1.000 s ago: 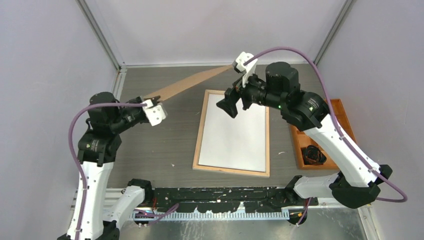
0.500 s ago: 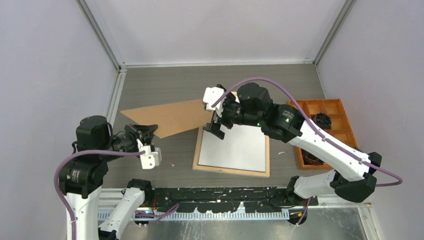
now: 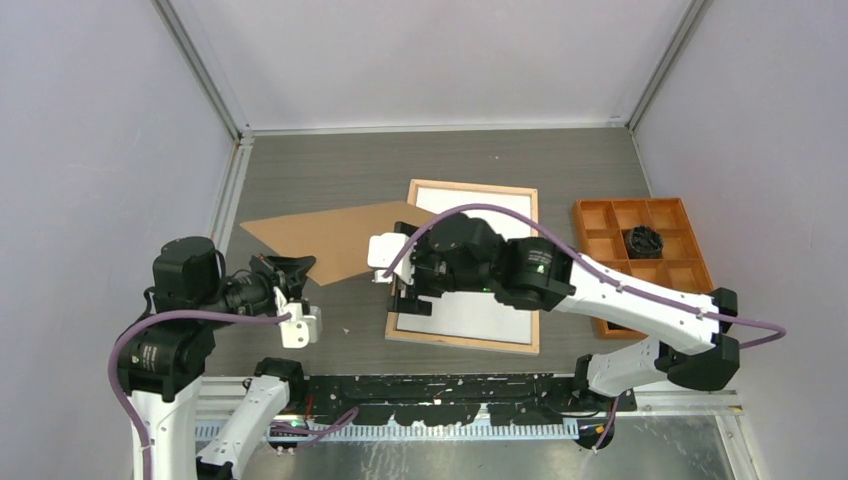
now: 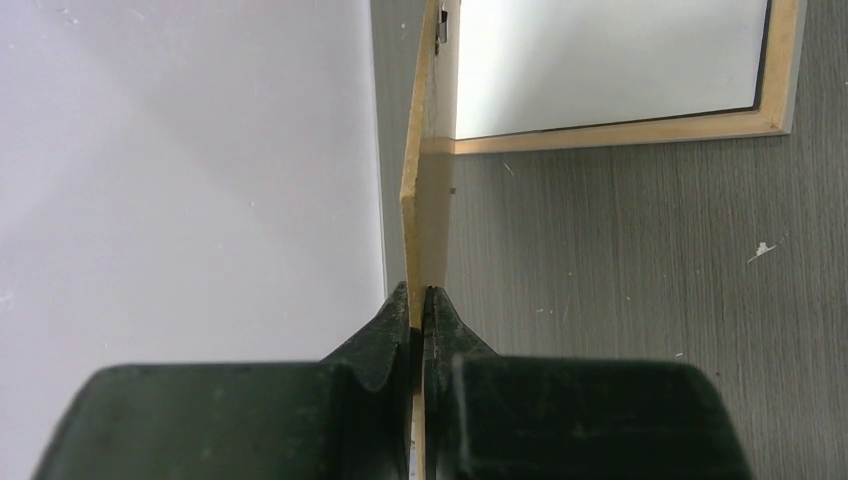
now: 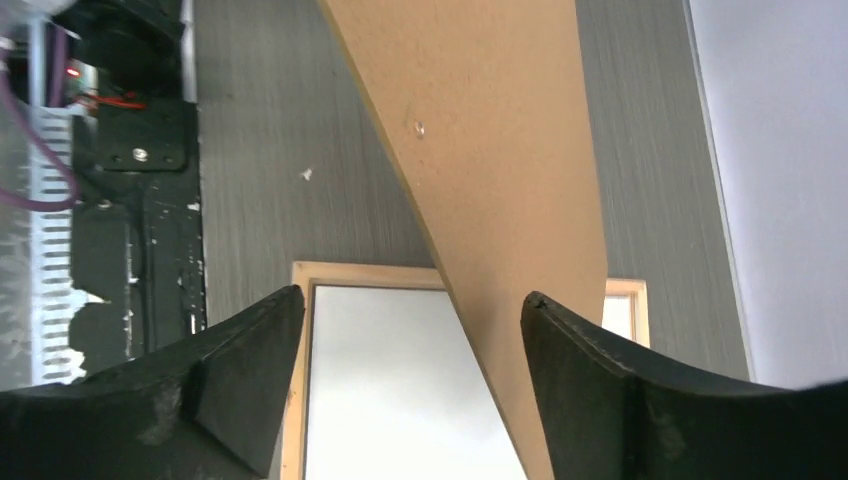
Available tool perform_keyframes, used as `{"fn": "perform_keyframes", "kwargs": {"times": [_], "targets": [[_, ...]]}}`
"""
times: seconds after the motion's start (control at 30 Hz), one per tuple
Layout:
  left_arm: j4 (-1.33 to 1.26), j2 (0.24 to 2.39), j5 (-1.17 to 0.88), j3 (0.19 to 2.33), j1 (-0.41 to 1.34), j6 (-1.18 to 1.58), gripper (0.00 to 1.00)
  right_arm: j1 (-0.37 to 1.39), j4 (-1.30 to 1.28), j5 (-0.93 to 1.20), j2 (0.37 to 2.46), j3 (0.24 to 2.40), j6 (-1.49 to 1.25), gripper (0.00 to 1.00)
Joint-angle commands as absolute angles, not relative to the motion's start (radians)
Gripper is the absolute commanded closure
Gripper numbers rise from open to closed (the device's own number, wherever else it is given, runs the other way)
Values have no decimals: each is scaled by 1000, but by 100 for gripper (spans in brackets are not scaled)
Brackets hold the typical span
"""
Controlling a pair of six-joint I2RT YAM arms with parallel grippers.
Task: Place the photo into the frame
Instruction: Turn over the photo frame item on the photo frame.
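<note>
Over the grey wood-grain table (image 3: 330,165), the right arm (image 3: 600,290) has swung down and toward the left since a second ago. It has left the far edge of the frame (image 3: 460,343) and now reaches across the middle of its left edge. The left arm (image 3: 165,340) has drawn back toward its base. The brown backing board (image 3: 340,235), earlier held high at the far side, has dropped lower and nearer. It now spreads above the table's left half, with its right corner over the frame's far left corner.

The frame has not moved. It lies flat near the table's middle with its wooden back up, and the photo (image 3: 510,215) rests inside it, plain white side up. The orange tray (image 3: 600,215) stays at the right, well apart from the board.

The left gripper (image 3: 297,265) has its jaws pressed together, pinching the board's near corner, which the left wrist view shows edge-on. The right gripper (image 3: 400,292) has its jaws spread wide with nothing clamped. The board and frame show beyond the gap, and I cannot tell whether a finger touches either.

Pale grey-lilac walls (image 3: 100,120) enclose the table on three sides.
</note>
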State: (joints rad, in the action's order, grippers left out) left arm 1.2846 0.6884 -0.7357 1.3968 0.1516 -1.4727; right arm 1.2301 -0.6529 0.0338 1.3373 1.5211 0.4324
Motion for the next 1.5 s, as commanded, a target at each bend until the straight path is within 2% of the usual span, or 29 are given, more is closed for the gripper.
{"fn": "perform_keyframes", "kwargs": {"times": [0.0, 0.17, 0.23, 0.37, 0.4, 0.43, 0.47, 0.5, 0.53, 0.6, 0.63, 0.8, 0.97, 1.13, 1.3, 1.47], "targets": [[1199, 655, -791, 1441, 155, -1509, 100, 1273, -542, -231, 1373, 1470, 513, 22], [1228, 660, -780, 1463, 155, -1511, 100, 1285, -415, -326, 1380, 1426, 563, 39], [1229, 663, -781, 1467, 155, -1510, 100, 1285, -406, -322, 1387, 1435, 562, 51], [1137, 648, -794, 1443, 155, -1465, 100, 1285, -384, -347, 1402, 1448, 569, 96], [1108, 640, -796, 1431, 155, -1434, 97, 1286, -371, -355, 1402, 1446, 569, 99], [1030, 631, -796, 1415, 155, -1396, 85, 1285, -350, -360, 1400, 1441, 570, 99], [955, 617, -794, 1394, 155, -1334, 57, 1285, -318, -369, 1390, 1431, 572, 99], [873, 603, -786, 1367, 155, -1265, 37, 1285, -278, -374, 1381, 1415, 570, 99], [785, 583, -779, 1338, 155, -1202, 23, 1285, -238, -383, 1372, 1402, 569, 99], [624, 563, -754, 1287, 155, -1083, 6, 1283, -165, -404, 1352, 1388, 565, 99], [548, 561, -734, 1269, 155, -1016, 1, 1282, -142, -406, 1343, 1390, 556, 99], [230, 624, -492, 1284, 155, -647, 0, 1226, -137, -353, 1302, 1452, 403, 99], [178, 726, -230, 1383, 155, -427, 0, 1062, -187, -181, 1223, 1477, 103, 99], [427, 818, -208, 1449, 155, -377, 0, 827, -273, 85, 1149, 1438, -246, 99], [734, 979, -188, 1526, 152, -459, 0, 553, -194, 545, 1076, 1257, -550, 99], [708, 1026, -212, 1415, 80, -521, 0, 316, 46, 837, 1049, 1065, -901, 99]]}}
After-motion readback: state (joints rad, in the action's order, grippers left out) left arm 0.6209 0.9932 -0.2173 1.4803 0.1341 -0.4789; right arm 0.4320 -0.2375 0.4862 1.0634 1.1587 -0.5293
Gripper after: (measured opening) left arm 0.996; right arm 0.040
